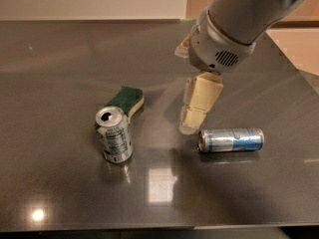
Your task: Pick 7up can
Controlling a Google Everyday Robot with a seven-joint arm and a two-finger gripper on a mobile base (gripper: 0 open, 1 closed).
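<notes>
Table: we see a big, dark, shiny grey table [55, 59].
Gripper: the cream gripper [192, 119] hangs low by the lying silver-and-blue can [231, 140]. It holds nothing, and it is fully open.
Can: the short silver-and-green 7up can [114, 141] stands apart, near the green sponge [125, 99].
Left: we think reaching, grabbing and lifting.

Kitchen-like counter: dark glossy worktop [60, 59], green sponge [124, 97], 7up can [114, 142], slim blue can [231, 140]; gripper [190, 125] just above it.

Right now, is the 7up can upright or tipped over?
Upright: the 7up can stands on its base, pull-tab top facing up. The gripper hangs apart from it, near the lying blue can.
</notes>
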